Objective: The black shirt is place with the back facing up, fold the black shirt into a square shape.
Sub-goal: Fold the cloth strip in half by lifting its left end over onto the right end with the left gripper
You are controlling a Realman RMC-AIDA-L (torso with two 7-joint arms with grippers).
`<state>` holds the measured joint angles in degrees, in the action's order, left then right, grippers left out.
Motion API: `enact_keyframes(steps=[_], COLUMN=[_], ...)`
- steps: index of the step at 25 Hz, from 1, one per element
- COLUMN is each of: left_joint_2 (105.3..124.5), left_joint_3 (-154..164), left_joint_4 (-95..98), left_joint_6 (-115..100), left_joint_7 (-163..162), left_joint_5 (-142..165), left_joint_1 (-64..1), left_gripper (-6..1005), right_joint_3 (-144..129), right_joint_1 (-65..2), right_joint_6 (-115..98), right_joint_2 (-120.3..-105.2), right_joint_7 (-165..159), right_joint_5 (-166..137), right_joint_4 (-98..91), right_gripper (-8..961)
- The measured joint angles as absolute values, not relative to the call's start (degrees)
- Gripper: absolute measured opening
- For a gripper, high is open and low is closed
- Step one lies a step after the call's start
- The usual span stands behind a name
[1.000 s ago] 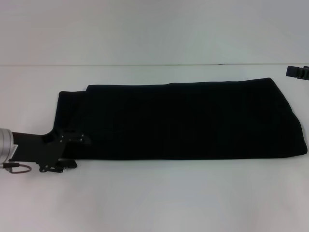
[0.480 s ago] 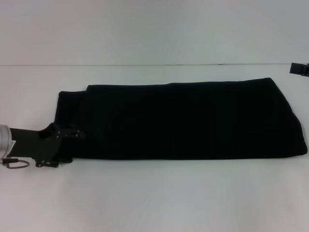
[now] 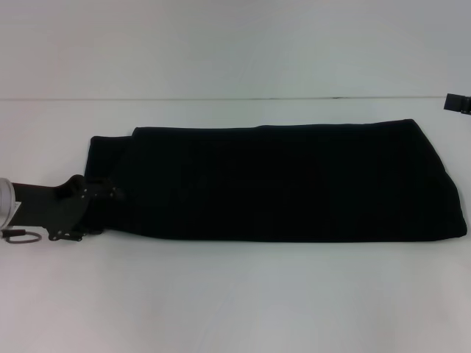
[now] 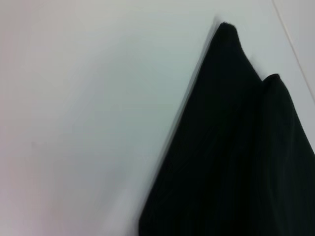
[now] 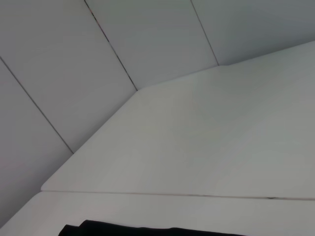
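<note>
The black shirt point(image 3: 280, 184) lies on the white table as a long folded band running left to right, with a lower layer sticking out at its left end. My left gripper point(image 3: 110, 197) is low at the shirt's near left corner, dark against the fabric. The left wrist view shows the shirt's pointed folded end point(image 4: 236, 157) on the table. My right gripper point(image 3: 458, 103) is only a sliver at the far right edge, well off the shirt. The right wrist view shows a strip of the shirt point(image 5: 147, 230) at its edge.
The white table point(image 3: 235, 294) has bare surface in front of and behind the shirt. A pale wall point(image 3: 235, 44) rises behind the table's far edge. The right wrist view shows the table's far corner point(image 5: 138, 91) and wall panels.
My left gripper has drawn back to the left and a little farther from me along the shirt's left end. My right gripper has barely moved at the right edge. The shirt's near left edge has shifted a little away from me.
</note>
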<state>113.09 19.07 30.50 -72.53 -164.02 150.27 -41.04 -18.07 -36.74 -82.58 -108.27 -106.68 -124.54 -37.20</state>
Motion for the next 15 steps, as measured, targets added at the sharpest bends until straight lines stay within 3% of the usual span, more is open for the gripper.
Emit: enact_keyframes(steps=[15], left_joint_2=[112.83], left_joint_3=[20.18], left_joint_4=[32.03], left_joint_6=[-75.68], left_joint_7=[-163.07], left_joint_5=[151.24], left_joint_1=[-40.81], left_gripper=[787], right_joint_3=[-18.15], right_joint_1=[-36.74], right_joint_6=[-82.29], right_joint_2=[-108.18], right_joint_7=[-106.6], right_joint_5=[-124.54], right_joint_4=[-37.18], right_gripper=[904])
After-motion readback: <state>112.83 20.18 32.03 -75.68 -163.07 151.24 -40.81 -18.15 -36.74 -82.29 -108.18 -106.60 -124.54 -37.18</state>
